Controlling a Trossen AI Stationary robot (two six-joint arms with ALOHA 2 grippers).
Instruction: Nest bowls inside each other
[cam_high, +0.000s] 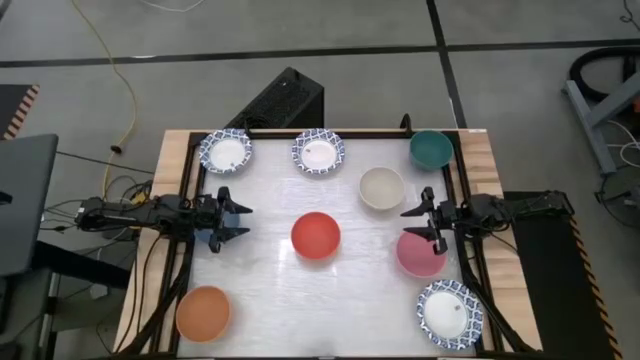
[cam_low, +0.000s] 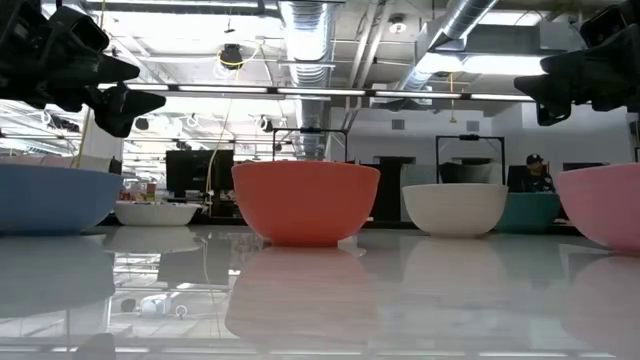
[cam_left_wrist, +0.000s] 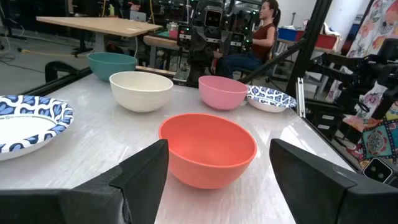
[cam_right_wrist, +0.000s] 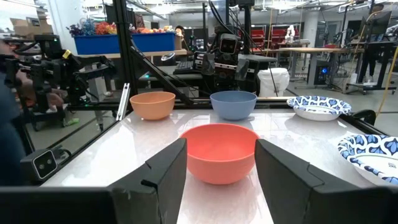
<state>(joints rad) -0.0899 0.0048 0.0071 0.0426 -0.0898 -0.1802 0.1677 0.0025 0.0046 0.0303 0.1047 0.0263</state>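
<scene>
Six bowls (cam_high: 316, 236) sit upright, apart, seemingly none nested; red one central.

Bright, even light comes from overhead fixtures (cam_low: 300, 92) seen in the low view, where they glare white against the ceiling. The glossy white counter (cam_high: 270, 270) mirrors the red bowl (cam_low: 305, 200) and shows pale streaks of glare from above. Shadows under the bowls are soft and short. In the wrist views the near dark fingers (cam_left_wrist: 143, 180) are blurred, and the room behind is slightly soft.
</scene>
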